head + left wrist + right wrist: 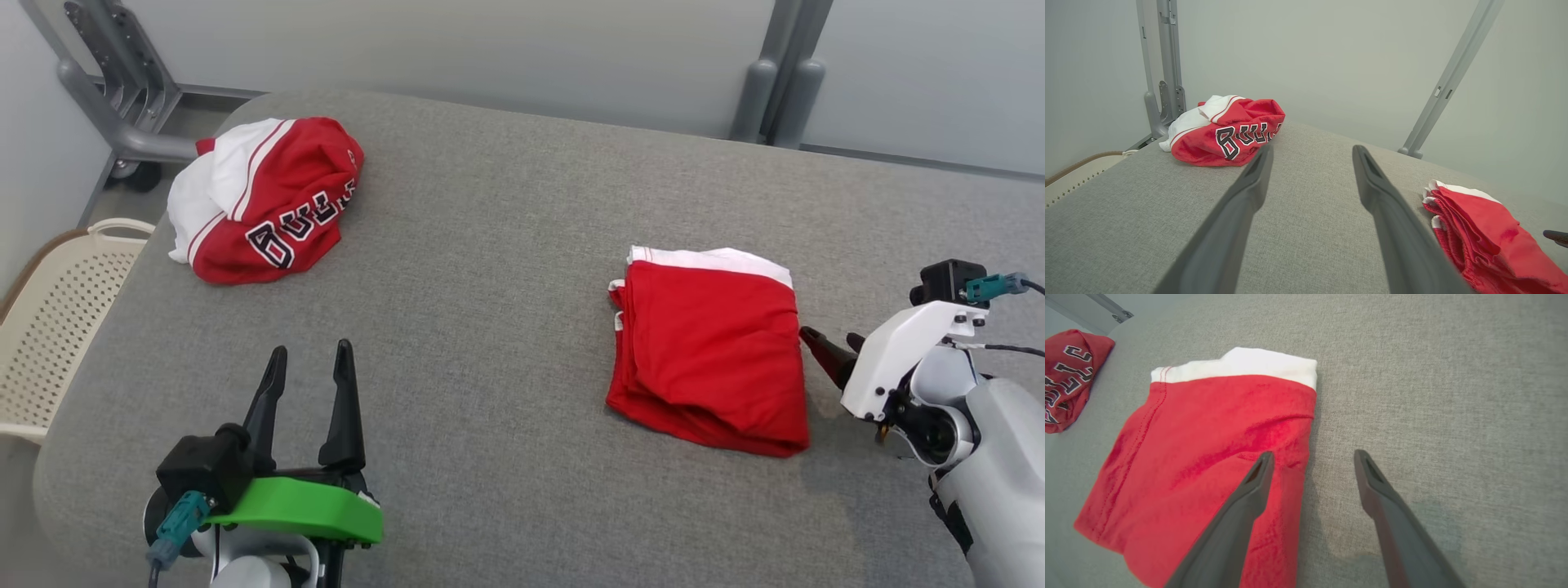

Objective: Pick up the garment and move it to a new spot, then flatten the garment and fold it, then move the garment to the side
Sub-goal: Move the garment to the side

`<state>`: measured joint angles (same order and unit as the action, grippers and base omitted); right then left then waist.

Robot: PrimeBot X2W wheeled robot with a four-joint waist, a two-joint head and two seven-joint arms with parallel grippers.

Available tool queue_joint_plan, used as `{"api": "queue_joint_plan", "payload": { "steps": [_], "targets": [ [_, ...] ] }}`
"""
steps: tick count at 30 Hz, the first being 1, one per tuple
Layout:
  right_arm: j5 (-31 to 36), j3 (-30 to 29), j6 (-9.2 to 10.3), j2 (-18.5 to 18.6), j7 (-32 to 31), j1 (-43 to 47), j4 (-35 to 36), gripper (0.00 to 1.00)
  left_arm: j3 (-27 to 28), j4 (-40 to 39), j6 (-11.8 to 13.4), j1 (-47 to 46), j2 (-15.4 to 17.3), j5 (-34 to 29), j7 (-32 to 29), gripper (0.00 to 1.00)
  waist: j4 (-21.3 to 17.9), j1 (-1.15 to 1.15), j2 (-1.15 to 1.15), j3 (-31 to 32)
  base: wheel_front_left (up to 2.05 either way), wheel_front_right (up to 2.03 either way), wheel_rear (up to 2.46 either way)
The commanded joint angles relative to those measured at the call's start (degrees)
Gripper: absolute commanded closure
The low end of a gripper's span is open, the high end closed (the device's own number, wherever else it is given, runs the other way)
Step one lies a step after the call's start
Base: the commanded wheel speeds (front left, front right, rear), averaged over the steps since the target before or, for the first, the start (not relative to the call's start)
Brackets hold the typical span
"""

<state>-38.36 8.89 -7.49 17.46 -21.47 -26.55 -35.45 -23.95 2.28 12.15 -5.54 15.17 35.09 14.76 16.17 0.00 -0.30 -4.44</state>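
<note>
Fabric of grey weave covers the table (490, 269). On it the folded red garment (709, 359), with a white band along its far edge, is seen lying flat toward four o'clock of the table's middle in the head view. The right gripper (829, 336) is seen just beside the garment's three o'clock edge, fingers spread wide and nothing grasped. In the right wrist view one finger (1241, 514) is seen over the red cloth and the other over bare table. The left gripper (311, 349) is seen at seven o'clock, likewise released and empty, with bare grey fabric between it and the garment. A crumpled red and white jersey (265, 200) with black lettering is heaped at ten o'clock, near the table's corner. Off the table, a perforated cream basket (49, 318) is seen at nine o'clock, and grey metal posts (775, 90) are seen beyond the far edge at one o'clock.
</note>
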Motion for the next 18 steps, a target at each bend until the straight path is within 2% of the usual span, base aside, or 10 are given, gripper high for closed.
{"api": "queue_joint_plan", "payload": {
  "steps": [1,15,16,17,18],
  "targets": [
    [-1.3,-0.3,0.0,0.7,-1.3,-1.2,-1.0,0.0,0.2,0.2,-0.2,-1.2,-0.3,-0.7,0.3,0.0,1.4,0.0,0.3,-1.2,0.0,0.0,0.0],
    [-5.7,3.0,0.0,-0.3,-6.4,-4.9,-6.4,0.0,0.9,0.8,-1.2,-1.9,-1.3,-1.3,0.5,0.0,2.9,0.0,0.3,-2.9,0.0,0.0,0.0],
    [-5.7,3.3,0.0,-0.4,-6.4,-5.1,-6.6,0.35,0.9,0.9,-1.2,-1.9,-1.4,-1.4,0.5,0.0,2.9,0.0,0.3,-2.9,0.0,0.0,0.0],
    [-5.9,3.5,0.0,-0.4,-6.2,-5.2,-6.8,0.55,0.9,0.9,-1.2,-1.9,-1.5,-1.4,0.5,0.0,2.8,0.0,0.3,-3.0,0.0,0.0,0.0],
    [-6.0,3.8,0.0,-0.4,-5.8,-5.3,-6.8,0.67,1.0,0.9,-1.3,-2.0,-1.5,-1.5,0.5,0.0,2.8,0.0,0.3,-3.0,0.0,0.0,0.0]
  ]
}}
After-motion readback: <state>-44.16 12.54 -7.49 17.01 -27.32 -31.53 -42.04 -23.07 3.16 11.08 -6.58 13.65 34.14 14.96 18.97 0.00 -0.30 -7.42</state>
